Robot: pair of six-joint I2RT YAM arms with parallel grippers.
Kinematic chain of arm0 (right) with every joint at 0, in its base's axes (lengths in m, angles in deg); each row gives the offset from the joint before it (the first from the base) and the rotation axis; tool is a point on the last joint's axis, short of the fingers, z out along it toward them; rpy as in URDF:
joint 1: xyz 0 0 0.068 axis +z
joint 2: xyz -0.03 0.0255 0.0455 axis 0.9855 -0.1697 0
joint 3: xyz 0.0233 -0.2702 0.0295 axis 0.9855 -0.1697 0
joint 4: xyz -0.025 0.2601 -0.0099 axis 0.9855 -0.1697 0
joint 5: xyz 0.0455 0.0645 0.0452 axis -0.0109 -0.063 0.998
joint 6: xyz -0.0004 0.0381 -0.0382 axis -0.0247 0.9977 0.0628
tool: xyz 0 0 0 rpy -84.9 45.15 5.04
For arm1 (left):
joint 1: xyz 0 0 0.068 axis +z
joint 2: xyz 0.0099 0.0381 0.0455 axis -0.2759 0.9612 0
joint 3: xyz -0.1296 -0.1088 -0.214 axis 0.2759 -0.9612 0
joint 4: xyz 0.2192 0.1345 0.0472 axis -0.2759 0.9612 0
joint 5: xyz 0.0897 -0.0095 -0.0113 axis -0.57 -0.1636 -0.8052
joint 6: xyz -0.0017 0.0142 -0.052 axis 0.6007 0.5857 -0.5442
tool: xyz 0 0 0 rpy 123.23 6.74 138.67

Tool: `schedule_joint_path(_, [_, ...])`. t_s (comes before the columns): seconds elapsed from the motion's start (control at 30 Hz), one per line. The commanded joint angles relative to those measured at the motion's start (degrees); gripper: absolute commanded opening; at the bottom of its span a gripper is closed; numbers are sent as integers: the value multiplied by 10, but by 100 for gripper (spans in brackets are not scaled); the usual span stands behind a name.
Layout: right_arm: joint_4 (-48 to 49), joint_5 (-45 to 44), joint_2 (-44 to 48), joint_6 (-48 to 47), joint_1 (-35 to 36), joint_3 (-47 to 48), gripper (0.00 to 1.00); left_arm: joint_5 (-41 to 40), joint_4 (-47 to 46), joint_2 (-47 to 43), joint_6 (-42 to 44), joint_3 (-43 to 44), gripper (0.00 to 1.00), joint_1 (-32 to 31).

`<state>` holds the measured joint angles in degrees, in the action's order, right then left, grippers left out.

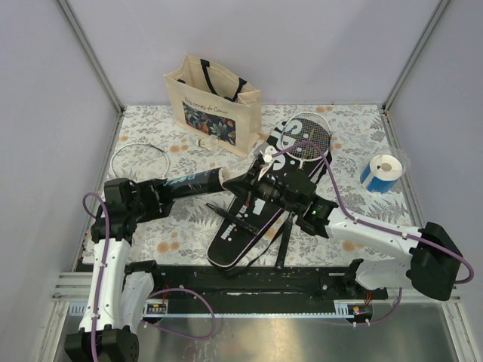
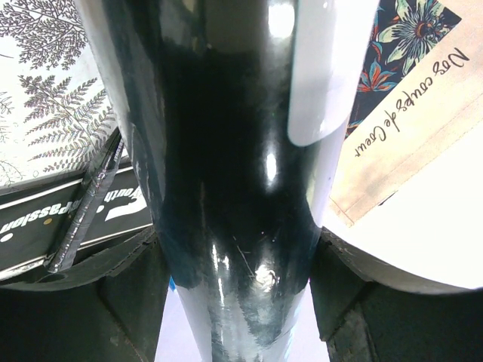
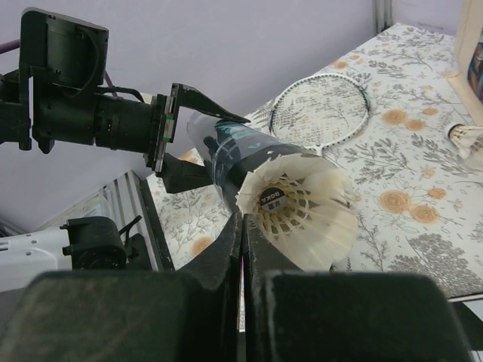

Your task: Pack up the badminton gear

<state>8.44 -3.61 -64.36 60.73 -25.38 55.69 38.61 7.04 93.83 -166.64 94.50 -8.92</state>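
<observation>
Above the middle of the table [image 1: 355, 121], over the black cover [image 1: 249, 219] lettered "SPORT": loading a shuttlecock into the tube. The left gripper [image 1: 167, 187] is clamped around the long black tube [image 1: 198, 181], its jaws spread wide by the tube's girth. It holds the tube tilted, mouth end higher, and clear of the table, with the open mouth turned toward your right arm. The right gripper [image 3: 243, 226] has its jaws pressed nearly together on the lower edge of the feather skirt of a shuttlecock [image 3: 298, 207], which sits partly inside that mouth. In the right wrist view the skirt opens toward the camera, so the cork appears to lead. The cork has already entered the mouth.

To do this step well, line the shuttlecock's axis up with the tube's before you advance. The skirt looks about as wide as the mouth, so an off-centre push is likely to bend feathers against the rim. Feed slowly along the axis, with the left arm held steady. Your pinch is on the skirt's edge, so the fingers will probably meet the rim first. Release there and nudge the skirt home with closed fingertips.

Left to pack: a loose shuttlecock [image 3: 469, 139] near the tote bag [image 1: 215, 105], one racket [image 1: 309, 136] lying partly on the cover, and a second racket [image 1: 139, 160] on the table to the left.
</observation>
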Motion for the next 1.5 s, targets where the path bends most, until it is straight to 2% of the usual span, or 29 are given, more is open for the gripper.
schedule_joint_path(0.0, [67,-8,-33,30,17,35,0,23,-38,-8,-10,25,19,1])
schedule_joint_path(0.37, [151,21,-93,110,20,28,0,62,-62,-29,-25,11,18,2])
schedule_joint_path(0.6, [186,4,-75,123,19,-10,0,67,-67,-37,-26,7,18,0])
schedule_joint_path(0.8, [176,-40,-53,144,20,-29,0,69,-76,-37,-8,7,18,0])
schedule_joint_path(0.93, [61,-119,-23,169,19,1,0,85,-92,-23,31,9,18,1])
schedule_joint_path(1.07, [34,-105,-30,181,19,24,0,108,-113,-19,39,2,18,1])
schedule_joint_path(1.47, [101,-13,-106,235,19,42,0,104,-118,-21,47,19,18,1])
